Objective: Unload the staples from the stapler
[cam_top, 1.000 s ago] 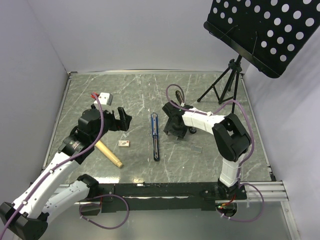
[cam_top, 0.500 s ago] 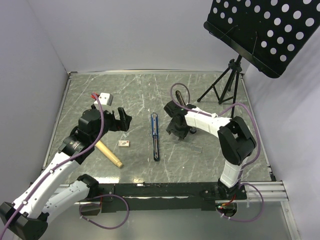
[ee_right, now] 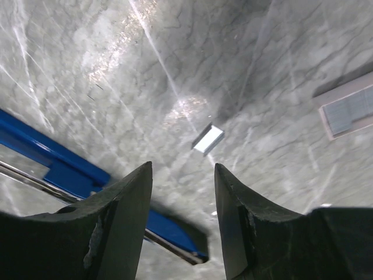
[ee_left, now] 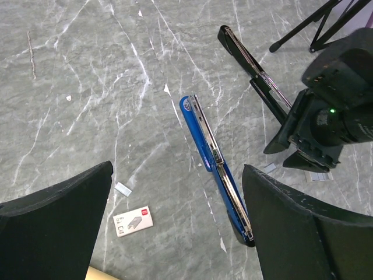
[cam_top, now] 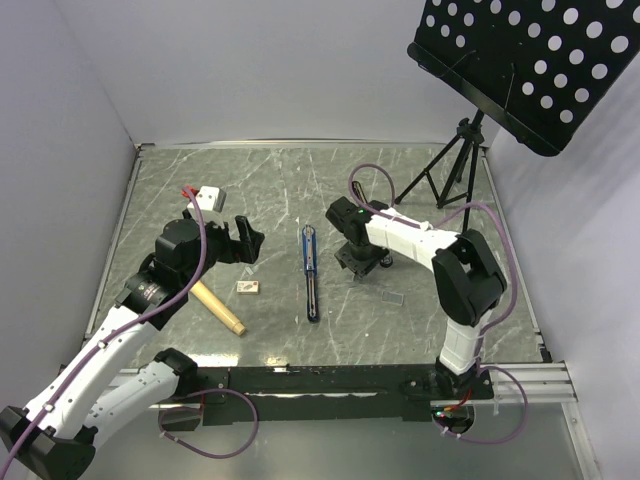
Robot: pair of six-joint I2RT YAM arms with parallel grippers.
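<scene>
Stapler (ee_left: 215, 169): opened flat on table (cam_top: 250, 180), ready for unloading. Right gripper (ee_right: 182, 169): jaws narrowly apart, empty, above 1 loose staple strip (ee_right: 208, 139). Left gripper (ee_left: 178, 172): wide, empty.

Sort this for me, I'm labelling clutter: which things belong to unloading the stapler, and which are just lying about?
For the job: blue stapler, opened flat; small silvery strip, perhaps staples, before the right arm's jaws.
Lying about: black stapler; small white box; wooden stick; music stand.
</scene>
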